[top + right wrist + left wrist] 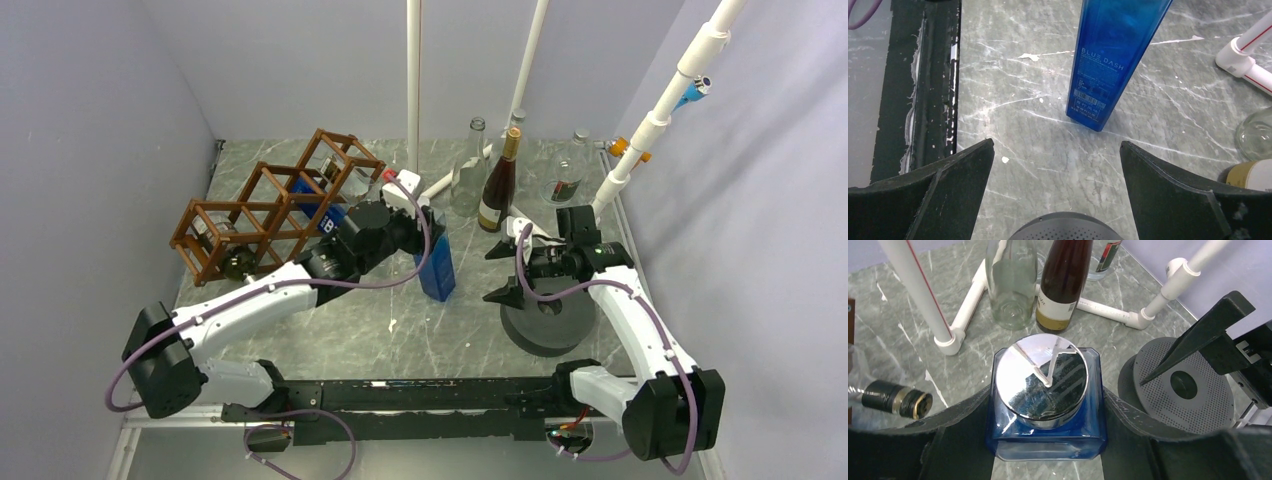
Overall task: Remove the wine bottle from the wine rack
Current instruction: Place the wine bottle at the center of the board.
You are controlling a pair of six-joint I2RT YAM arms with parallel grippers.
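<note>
We see the blue wine bottle [436,265], square, silver-capped, held above the surface in the left gripper, right of the brown wine rack [275,205]

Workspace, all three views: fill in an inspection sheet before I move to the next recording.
Surface: grey marbled tabletop, small white flecks.
Job's things: brown wooden open-frame wine rack rear left, bottles lying in its cells; tall blue square glass bottle held above the table in the left gripper, clear of the rack.
Clutter: clear glass bottle, dark brown wine bottle, grey perforated disc, white plastic pipe frame.
Grippers: left gripper, jaws closed on the blue bottle's sides; right gripper, jaws wide open, empty, above the disc.
Cables: purple cables along both arms, no snag seen.
Surroundings: plain grey walls; a blue and an orange item by the right wall.
</note>
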